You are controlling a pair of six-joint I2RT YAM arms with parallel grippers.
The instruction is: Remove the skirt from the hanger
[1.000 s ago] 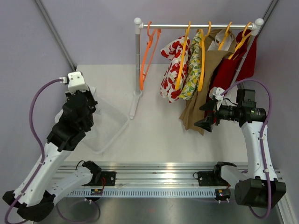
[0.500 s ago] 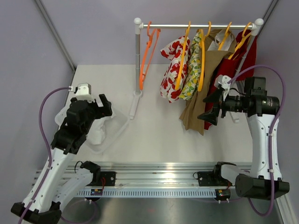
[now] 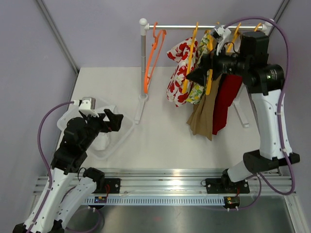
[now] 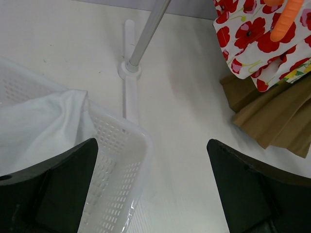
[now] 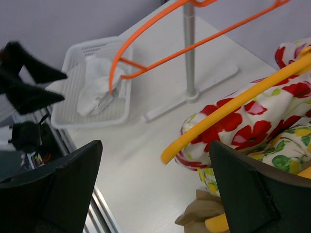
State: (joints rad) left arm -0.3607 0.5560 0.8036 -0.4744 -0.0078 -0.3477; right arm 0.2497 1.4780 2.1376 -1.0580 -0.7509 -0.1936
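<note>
Right tool (image 3: 197, 71) spread beside poppy-print skirt (image 3: 177, 73) (on hanger (image 3: 193, 46)).

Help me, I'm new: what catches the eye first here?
A rail at the table's far side carries orange and yellow hangers with garments, one poppy-printed. The right gripper hangs open at those hangers; the left gripper hangs open by a white basket holding white cloth.

Our right gripper (image 5: 155, 145) has its dark fingers (image 5: 58, 189) spread wide, with the tip of a yellow hanger (image 5: 228, 109) between them. The hanger carries a poppy-print garment (image 5: 243, 133). Above it there's a bare orange hanger (image 5: 160, 22) by the rack pole (image 5: 189, 48). Over near the desk's front-left corner we've got a white basket (image 5: 73, 109) holding white cloth (image 5: 95, 87).
</note>
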